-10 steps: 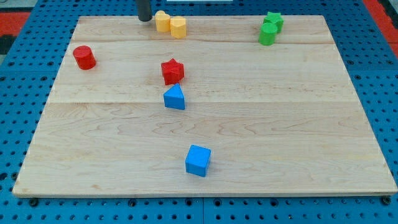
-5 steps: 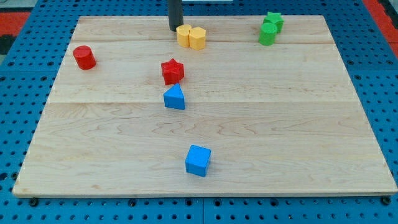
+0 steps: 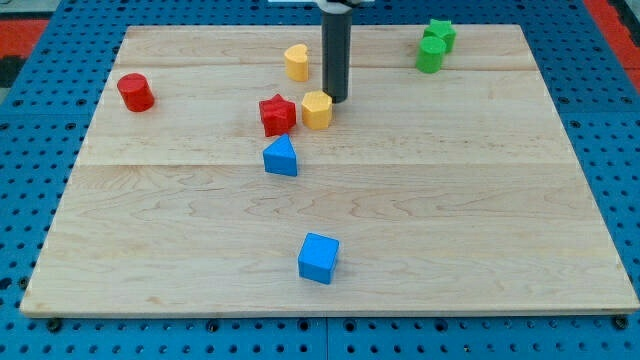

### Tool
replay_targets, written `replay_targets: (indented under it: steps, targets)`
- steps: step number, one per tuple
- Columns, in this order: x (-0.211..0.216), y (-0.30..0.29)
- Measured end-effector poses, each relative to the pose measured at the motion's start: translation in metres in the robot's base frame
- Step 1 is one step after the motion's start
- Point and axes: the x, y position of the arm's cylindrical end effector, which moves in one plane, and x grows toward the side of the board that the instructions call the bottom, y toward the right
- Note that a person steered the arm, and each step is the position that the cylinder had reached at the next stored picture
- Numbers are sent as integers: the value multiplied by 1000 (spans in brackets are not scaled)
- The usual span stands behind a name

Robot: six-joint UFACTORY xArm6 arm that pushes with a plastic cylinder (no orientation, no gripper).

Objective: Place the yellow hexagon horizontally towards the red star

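Note:
The yellow hexagon (image 3: 317, 110) lies on the wooden board just right of the red star (image 3: 277, 115), nearly touching it. My tip (image 3: 336, 99) stands just up and right of the hexagon, against its edge. A second yellow block, heart-like in shape (image 3: 296, 61), lies further up, left of the rod.
A blue triangle-shaped block (image 3: 281, 157) lies just below the red star. A blue cube (image 3: 319, 257) sits near the view's bottom. A red cylinder (image 3: 135, 92) is at the left. Two green blocks (image 3: 434, 46) sit at the top right.
My tip moved right and down the view. The yellow hexagon slid down from beside the other yellow block to next to the red star. The other yellow block stayed near the top.

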Motion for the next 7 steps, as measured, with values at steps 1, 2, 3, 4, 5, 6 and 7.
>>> replay_targets:
  steps: [1,2,3,4,5,6,7]
  targets:
    - [10,9]
    - [-5,9]
    - [-33,-46]
    - [6,-51]
    - [-8,-36]
    - [-15,-2]
    - [36,6]
